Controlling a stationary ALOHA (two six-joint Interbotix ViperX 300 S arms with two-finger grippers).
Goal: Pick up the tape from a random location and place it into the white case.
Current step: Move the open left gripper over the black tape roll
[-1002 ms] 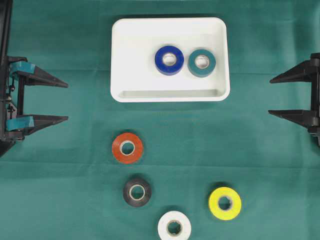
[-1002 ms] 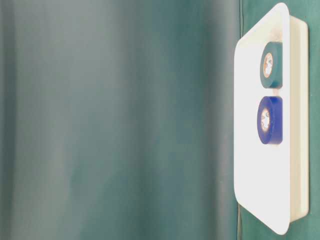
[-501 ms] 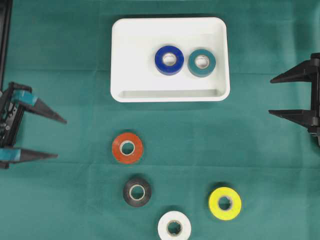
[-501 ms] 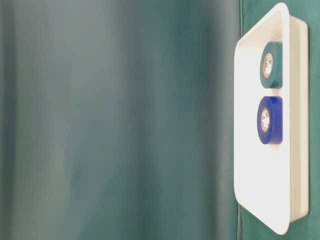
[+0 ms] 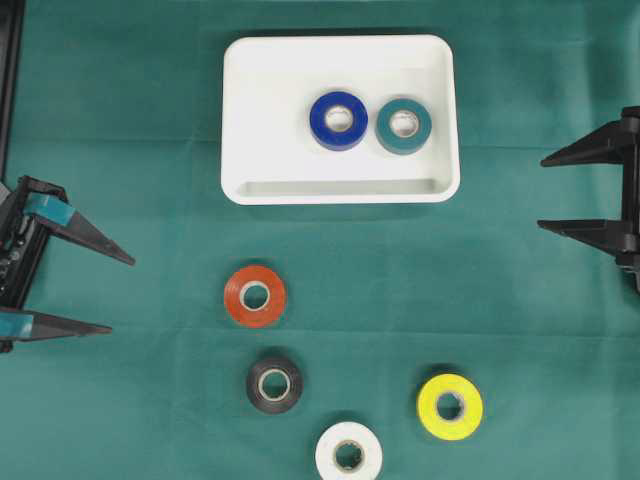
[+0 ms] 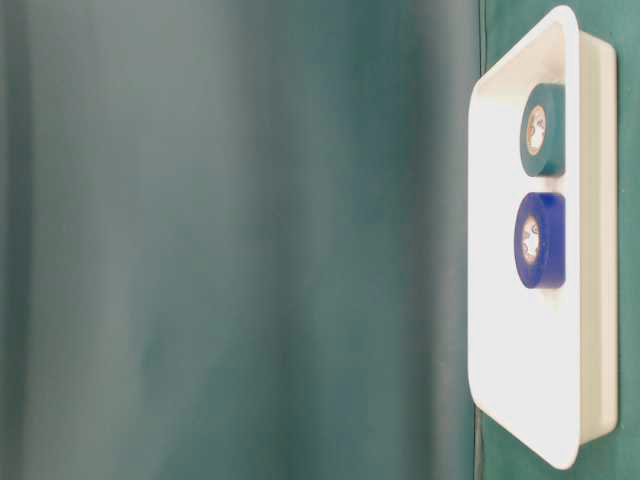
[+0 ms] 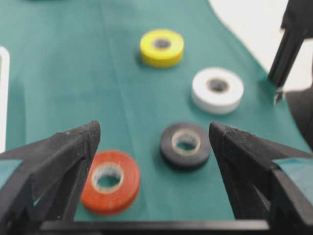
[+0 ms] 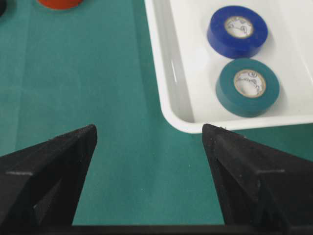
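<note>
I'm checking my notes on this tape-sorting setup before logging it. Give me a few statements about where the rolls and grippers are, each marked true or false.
1. The white case holds two rolls, the blue tape and the teal tape. True.
2. The yellow tape lies inside the case. False: it lies on the green cloth, outside the case.
3. The left gripper is shut on the orange tape. False: its jaws stand open and hold nothing; the roll lies apart from it.
4. Four rolls lie on the cloth: orange, yellow, black tape and white tape. True.
5. The right gripper is open and empty. True.
</note>
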